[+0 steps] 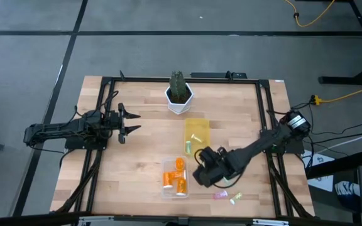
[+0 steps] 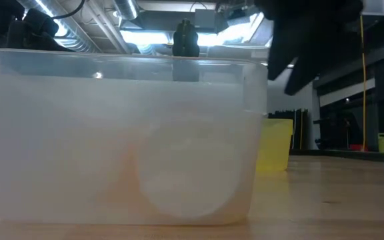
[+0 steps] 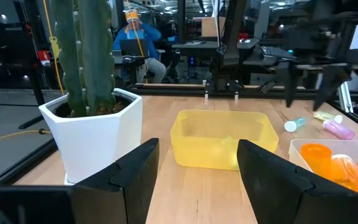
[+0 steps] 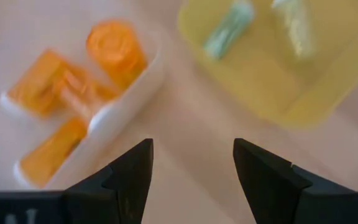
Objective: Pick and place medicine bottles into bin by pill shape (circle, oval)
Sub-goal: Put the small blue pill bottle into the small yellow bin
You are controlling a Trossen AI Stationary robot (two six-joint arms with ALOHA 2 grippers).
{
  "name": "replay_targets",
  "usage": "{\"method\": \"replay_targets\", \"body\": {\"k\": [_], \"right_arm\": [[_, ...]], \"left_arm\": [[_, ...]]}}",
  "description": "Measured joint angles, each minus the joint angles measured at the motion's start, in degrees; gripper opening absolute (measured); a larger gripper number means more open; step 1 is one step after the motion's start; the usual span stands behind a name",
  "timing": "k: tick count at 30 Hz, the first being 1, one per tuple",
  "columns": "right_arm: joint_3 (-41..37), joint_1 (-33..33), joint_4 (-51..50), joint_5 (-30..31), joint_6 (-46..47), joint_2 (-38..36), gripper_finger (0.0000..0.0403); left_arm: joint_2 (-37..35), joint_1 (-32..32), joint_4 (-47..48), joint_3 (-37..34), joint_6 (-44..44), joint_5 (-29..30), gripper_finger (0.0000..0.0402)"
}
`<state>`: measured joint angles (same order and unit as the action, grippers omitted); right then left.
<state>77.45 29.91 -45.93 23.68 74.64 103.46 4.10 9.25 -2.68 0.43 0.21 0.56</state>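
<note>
No readable writing on the orange bottles (image 1: 174,177).

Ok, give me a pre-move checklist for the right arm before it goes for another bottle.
1. Right gripper open and empty: ok.
2. Right gripper above the bare wood between the bins: ok.
3. Orange translucent bottles lying inside the clear plastic bin: ok.
4. Pale green bottles inside the yellow plastic bin: ok.
5. Loose pink bottle and green bottle on the table, within view: ok.
6. Their pill shape: cannot tell.
</note>
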Motion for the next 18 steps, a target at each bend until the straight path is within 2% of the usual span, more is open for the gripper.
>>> {"method": "replay_targets", "body": {"k": [9, 14, 18], "right_arm": [[0.0, 6.33, -2.58, -4.5, 4.73, 0.0, 0.0225], [0.02, 9.39, -4.76, -6.38, 12.3, 0.0, 0.0225], [0.04, 11.23, -10.97, -8.48, 21.84, 0.0, 0.0225]], "left_arm": [[0.0, -0.01, 0.0, 0.0, -0.07, -0.02, 0.0212], [0.0, -0.01, 0.01, 0.0, -0.04, -0.01, 0.0212], [0.0, -0.02, 0.02, 0.0, -0.04, -0.02, 0.0212]]}}
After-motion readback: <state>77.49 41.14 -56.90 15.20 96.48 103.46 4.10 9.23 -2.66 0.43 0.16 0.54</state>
